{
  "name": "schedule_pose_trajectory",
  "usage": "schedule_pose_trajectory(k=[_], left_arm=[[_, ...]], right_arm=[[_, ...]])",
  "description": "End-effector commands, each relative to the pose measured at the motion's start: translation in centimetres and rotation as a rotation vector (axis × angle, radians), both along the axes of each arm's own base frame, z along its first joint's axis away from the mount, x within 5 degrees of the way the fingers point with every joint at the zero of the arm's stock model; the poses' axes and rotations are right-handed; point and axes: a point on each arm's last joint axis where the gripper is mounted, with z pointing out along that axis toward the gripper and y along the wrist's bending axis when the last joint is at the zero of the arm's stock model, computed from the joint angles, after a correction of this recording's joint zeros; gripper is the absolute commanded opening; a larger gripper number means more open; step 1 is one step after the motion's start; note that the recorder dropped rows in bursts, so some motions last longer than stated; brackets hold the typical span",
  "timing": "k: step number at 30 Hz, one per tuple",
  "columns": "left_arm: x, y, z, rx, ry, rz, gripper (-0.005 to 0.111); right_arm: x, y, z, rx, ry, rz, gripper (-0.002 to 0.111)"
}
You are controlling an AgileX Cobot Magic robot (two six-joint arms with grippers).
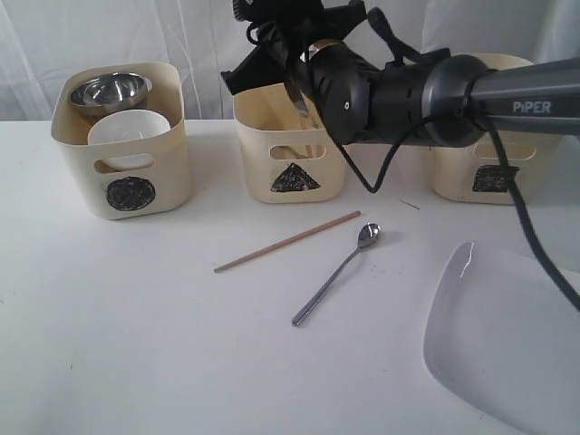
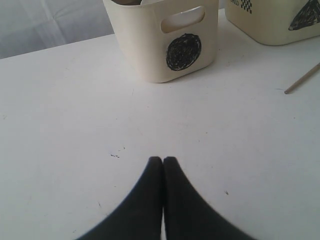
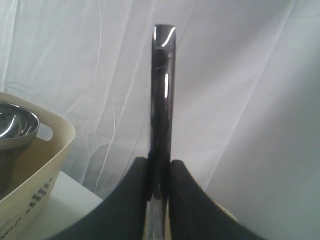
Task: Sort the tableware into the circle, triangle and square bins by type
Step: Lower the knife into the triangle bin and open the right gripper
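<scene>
- The right end effector [image 3: 159, 162] is gripping a flat steel cutlery piece [image 3: 163, 90] around its middle; I cannot tell whether it is the knife or the fork.
- It is hanging over the cream plastic triangle-marked bin [image 1: 288, 177] with the piece's long axis roughly upright, so the bin is lying straight below.
- The left end effector [image 2: 163, 161] is sitting closed and empty above the white table [image 2: 75, 125].

I see white tabletop [image 1: 136, 317] filling the lower frame, matte | white draped cloth [image 1: 136, 36] hangs across the top edge, creased in vertical folds | thin pale sliver [image 1: 410, 204] lies flat right of centre | few dark specks [image 2: 115, 156] on the surface, left wrist view
</scene>
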Motion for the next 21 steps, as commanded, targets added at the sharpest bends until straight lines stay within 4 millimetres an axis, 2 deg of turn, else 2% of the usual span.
schedule_pose_trajectory(k=[1,5,7,13,21], left_arm=[[0.0,0.0,-0.1,-0.002,0.002,0.002,0.000],[0.0,0.0,-0.1,-0.002,0.002,0.002,0.000],[0.0,0.0,-0.1,-0.002,0.002,0.002,0.000],[0.0,0.0,-0.1,-0.002,0.002,0.002,0.000],[0.0,0.0,-0.1,-0.002,0.002,0.002,0.000]], right_arm=[[1.1,-0.1,-0.2,0.012,-0.011,-0.008,0.005],[1.4,-0.8,-0.3,0.070,0.013,-0.028,0.027],[1.5,-1.0,-0.3,0.078,0.018,-0.035,0.034],[0.9,-1.3,0.5,0.060,0.076,-0.013,0.034],[-3.2,-2.6,3.5,-0.068,0.117,0.035,0.034]])
